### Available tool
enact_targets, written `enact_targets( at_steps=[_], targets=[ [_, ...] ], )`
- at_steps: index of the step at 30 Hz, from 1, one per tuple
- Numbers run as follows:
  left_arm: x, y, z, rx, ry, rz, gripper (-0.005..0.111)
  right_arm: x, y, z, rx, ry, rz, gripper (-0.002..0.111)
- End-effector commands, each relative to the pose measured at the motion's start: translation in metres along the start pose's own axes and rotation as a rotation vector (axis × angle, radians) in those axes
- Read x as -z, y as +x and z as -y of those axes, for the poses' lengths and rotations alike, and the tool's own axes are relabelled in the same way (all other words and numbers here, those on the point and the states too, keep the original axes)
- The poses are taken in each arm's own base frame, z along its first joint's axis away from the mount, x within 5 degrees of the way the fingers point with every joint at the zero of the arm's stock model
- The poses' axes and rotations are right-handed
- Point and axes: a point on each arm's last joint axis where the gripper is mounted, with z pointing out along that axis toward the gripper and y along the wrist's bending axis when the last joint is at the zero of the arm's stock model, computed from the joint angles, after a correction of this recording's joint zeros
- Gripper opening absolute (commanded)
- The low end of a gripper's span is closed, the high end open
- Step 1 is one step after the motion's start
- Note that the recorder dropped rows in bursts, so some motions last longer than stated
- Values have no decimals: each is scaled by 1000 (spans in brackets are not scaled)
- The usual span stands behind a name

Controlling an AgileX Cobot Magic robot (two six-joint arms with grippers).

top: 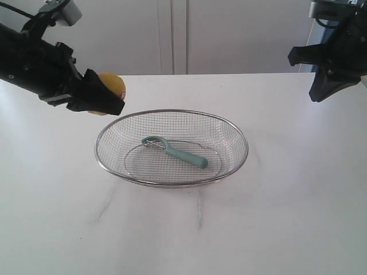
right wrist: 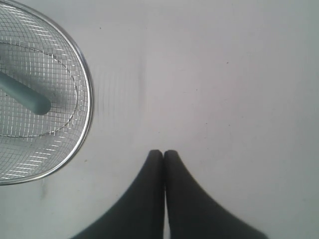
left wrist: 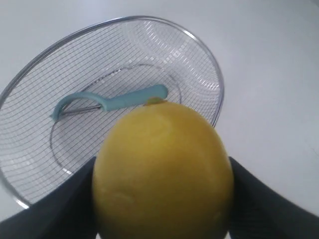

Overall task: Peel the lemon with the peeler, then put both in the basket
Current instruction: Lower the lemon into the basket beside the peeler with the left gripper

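While the left gripper [top: 108,96] clamps the lemon [top: 115,85], the basket [top: 225,137] holding the peeler [top: 178,152] lies just ahead of it, lower down. The right gripper [right wrist: 163,154] is closed, empty.

Matte black, blocky left arm [top: 34,69] with a grey-white box [top: 62,11] and black cable [top: 14,10] at eleven o'clock; right gripper [right wrist: 163,154] black too, fingers [right wrist: 144,199] curved, tapering

Peeler [top: 175,152] in basket [top: 226,146] — lemon [top: 113,85] left.
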Motion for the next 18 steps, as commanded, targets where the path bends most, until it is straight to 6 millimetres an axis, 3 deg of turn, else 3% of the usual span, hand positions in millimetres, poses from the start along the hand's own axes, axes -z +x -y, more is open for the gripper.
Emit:
enact_targets(
  at_steps=[1,10,18],
  targets=[
    [8,-2,3,75,-19,-32,0,5,1,3,-9,7,11,0],
    [-11,-1,19,-47,-214,-157,0,5,0,3,-9,6,23,0],
    [-31,-19,20,-98,-198,-194,0,5,-1,3,-9,7,33,0]
  ],
)
